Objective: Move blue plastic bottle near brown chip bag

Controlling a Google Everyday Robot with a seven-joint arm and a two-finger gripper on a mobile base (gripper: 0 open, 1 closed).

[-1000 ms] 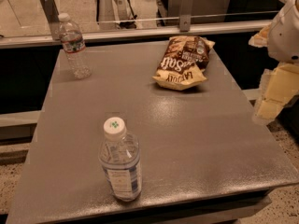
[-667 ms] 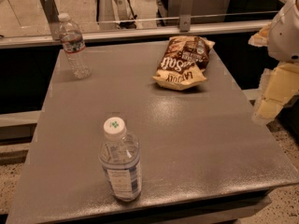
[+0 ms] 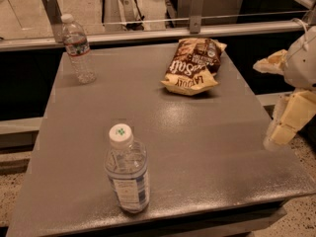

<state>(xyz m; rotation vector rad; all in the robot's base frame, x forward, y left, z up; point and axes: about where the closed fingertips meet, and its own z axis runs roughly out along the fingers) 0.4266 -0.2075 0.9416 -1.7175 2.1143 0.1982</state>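
A: Item one, blue plastic bottle (image 3: 127, 169): upright near the front edge of the table (image 3: 212, 147), white cap on. Position unchanged over the last second.
B: Item two?
A: Brown chip bag (image 3: 191, 65): lying flat toward the far side, well apart from the bottle. Also unchanged.
B: Gripper?
A: Gripper (image 3: 286, 125): off the table's right edge, touching neither item. It is apart. Slight downward movement noted.
B: Other stock?
A: Slimmer bottle (image 3: 78, 48): far left corner, upright.
B: Meaning for the task?
A: Judged: the move is not begun. Reach, grasp and carry all remain.
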